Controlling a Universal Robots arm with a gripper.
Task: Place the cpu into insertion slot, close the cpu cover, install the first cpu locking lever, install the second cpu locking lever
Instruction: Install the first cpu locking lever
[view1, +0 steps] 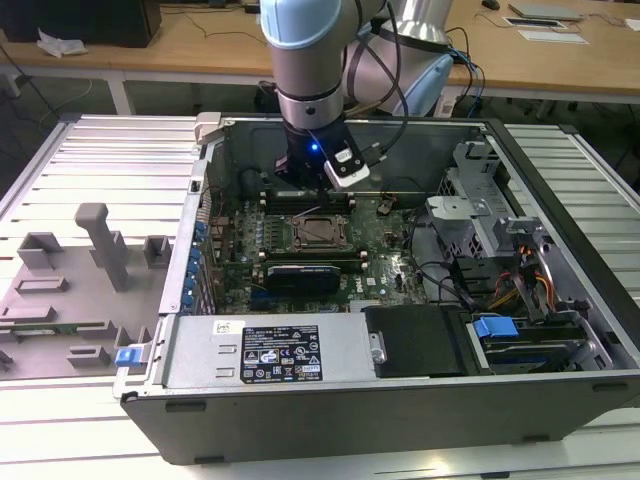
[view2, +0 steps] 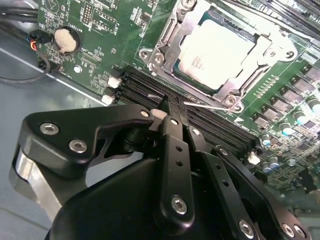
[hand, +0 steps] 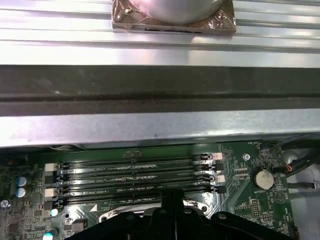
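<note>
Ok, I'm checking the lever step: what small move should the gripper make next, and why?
Probably press the locking lever down a little: the cpu sits under the closed cpu cover, and the shut gripper tip is at that lever.

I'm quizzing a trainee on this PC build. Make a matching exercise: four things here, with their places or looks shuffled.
1. cpu
2. cpu cover
3. gripper
4. coin battery

a. black, over the long memory slots
b. pale silvery square lying inside a frame
c. round, silvery, on the green board
d. metal frame down around the chip

Pairs: 1-b, 2-d, 3-a, 4-c.
</note>
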